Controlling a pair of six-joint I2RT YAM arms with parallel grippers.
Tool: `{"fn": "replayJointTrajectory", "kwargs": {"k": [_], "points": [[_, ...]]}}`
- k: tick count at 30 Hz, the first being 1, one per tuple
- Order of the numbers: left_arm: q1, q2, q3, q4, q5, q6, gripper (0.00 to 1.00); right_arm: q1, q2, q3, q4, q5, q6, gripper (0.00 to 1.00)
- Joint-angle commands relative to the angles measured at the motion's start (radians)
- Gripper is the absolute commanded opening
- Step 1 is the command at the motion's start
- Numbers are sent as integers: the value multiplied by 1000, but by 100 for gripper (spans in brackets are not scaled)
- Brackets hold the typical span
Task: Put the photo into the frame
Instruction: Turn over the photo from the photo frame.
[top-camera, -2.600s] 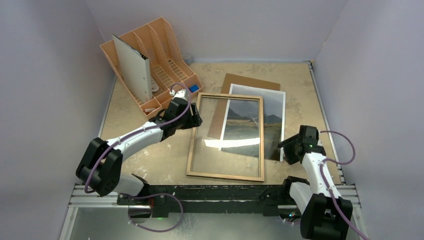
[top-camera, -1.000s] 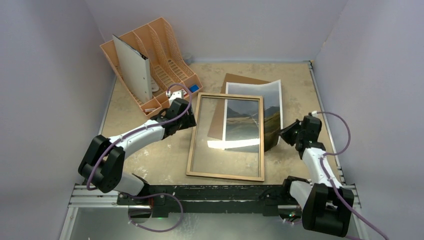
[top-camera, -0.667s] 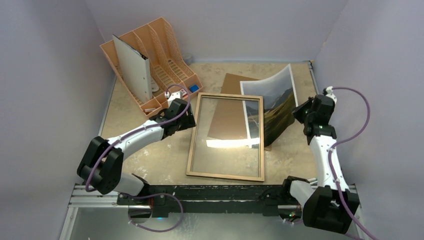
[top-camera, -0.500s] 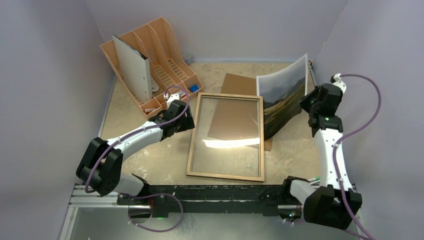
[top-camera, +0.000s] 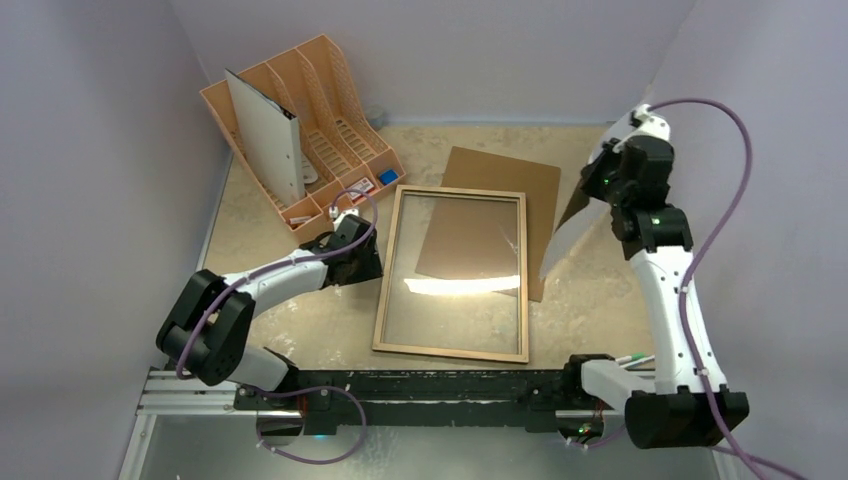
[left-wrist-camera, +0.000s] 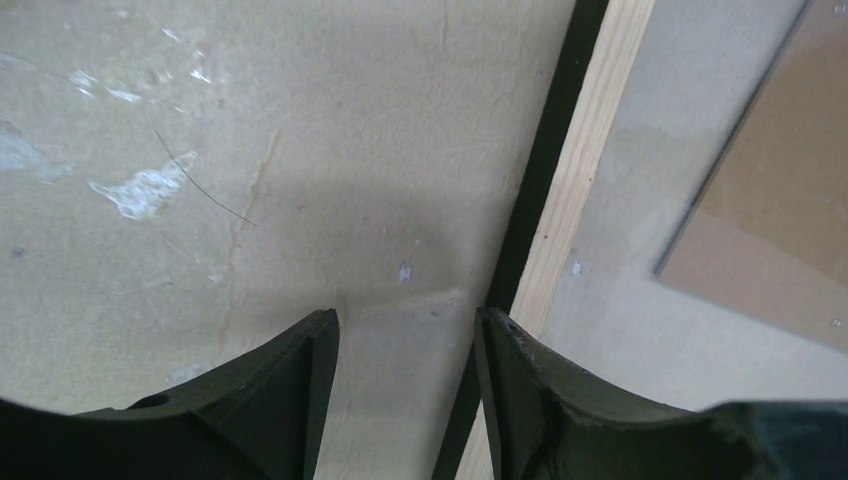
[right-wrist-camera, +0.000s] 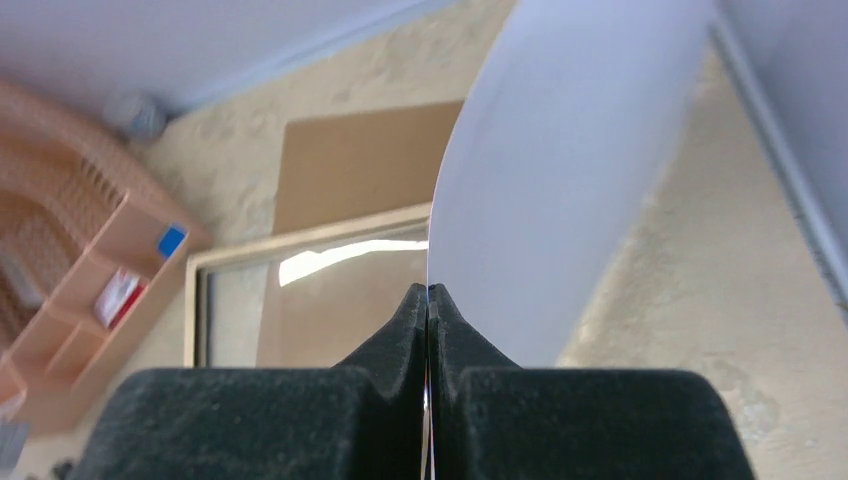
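Up went the right arm since a moment ago: from above, the right fingers (top-camera: 603, 185) hold the photo (top-camera: 562, 245) in the air, white back showing, away from the frame (top-camera: 385, 290). The frame lies flat on the counter (top-camera: 330, 330), partly over a brown board (top-camera: 505, 175), with the left fingers (top-camera: 362, 262) low beside its left rim. From the left wrist, those fingers stand apart with nothing between them; from the right wrist, the fingers are pinched tight on the photo's edge.

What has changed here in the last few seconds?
The right pincer, shut on the photo, swung it up off the backing board to the far right, white reverse now showing. The left pincer, open, slid back beside the frame. Frame, board and file rack stayed put.
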Motion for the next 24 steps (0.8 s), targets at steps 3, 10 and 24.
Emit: {"fn": "replayJointTrajectory", "kwargs": {"k": [3,10,24], "points": [[6,17,-21,77,108,-22,47,251,83,110,-147,12,-52,0],[5,28,-40,152,195,-48,41,468,210,82,-177,-15,-56,0],[10,29,-22,169,162,-51,40,649,355,-105,93,-402,125,0]]}}
